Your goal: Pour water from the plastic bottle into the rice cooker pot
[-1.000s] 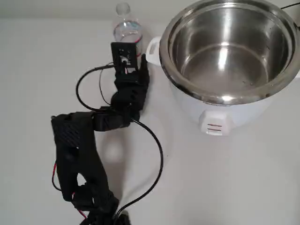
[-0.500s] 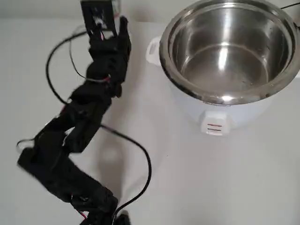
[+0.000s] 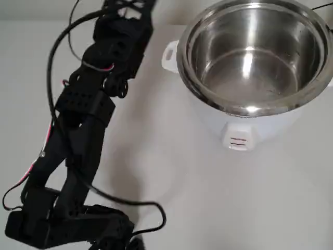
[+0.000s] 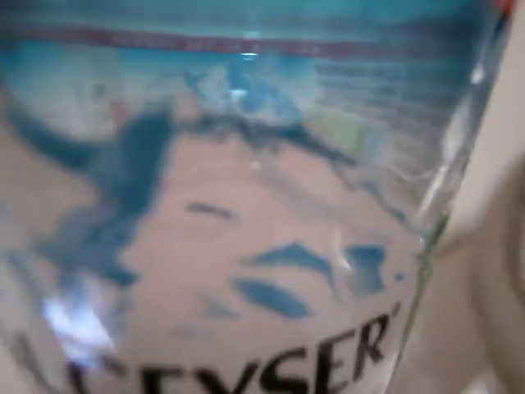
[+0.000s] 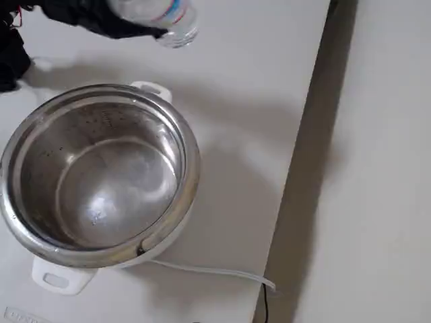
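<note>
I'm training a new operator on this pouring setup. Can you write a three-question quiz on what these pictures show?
1. True or false: the small clear plastic bottle stands on the white table.
2. The shiny stainless-steel rice cooker pot holds: A) rice B) no visible contents C) the bottle.
3. What word fragment shows on the label in the wrist view?

Key: 1 false, it is lifted; 2 B; 3 "EYSER".

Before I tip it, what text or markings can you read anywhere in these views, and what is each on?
"EYSER": large dark letters on the plastic bottle's label in the wrist view, cut off at the left and bottom edges, so the word may be incomplete.
Dark and red marks on the front latch of the rice cooker pot's white body, overhead view: too small to read.
Label band on the bottle in the fixed view: too blurred to read.
</note>
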Controlling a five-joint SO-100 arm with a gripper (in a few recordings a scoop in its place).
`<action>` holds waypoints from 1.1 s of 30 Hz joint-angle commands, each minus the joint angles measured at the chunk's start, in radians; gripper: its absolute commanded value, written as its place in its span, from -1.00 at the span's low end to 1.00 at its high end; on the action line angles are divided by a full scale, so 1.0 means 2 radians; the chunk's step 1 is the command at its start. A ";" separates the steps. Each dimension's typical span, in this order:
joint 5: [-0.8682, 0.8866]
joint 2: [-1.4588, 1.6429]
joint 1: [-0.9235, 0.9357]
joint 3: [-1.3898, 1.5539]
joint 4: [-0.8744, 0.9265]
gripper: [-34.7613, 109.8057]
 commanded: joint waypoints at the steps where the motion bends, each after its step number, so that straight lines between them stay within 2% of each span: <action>1: 0.136 0.071 0.032 -0.080 0.052 -0.24; 8: 0.281 0.056 0.031 -0.094 0.091 -0.24; 15: 0.407 -0.014 0.040 -0.224 0.158 -0.24; 24: 0.495 -0.064 0.039 -0.316 0.195 -0.24; 33: 0.552 -0.076 0.048 -0.320 0.192 -0.24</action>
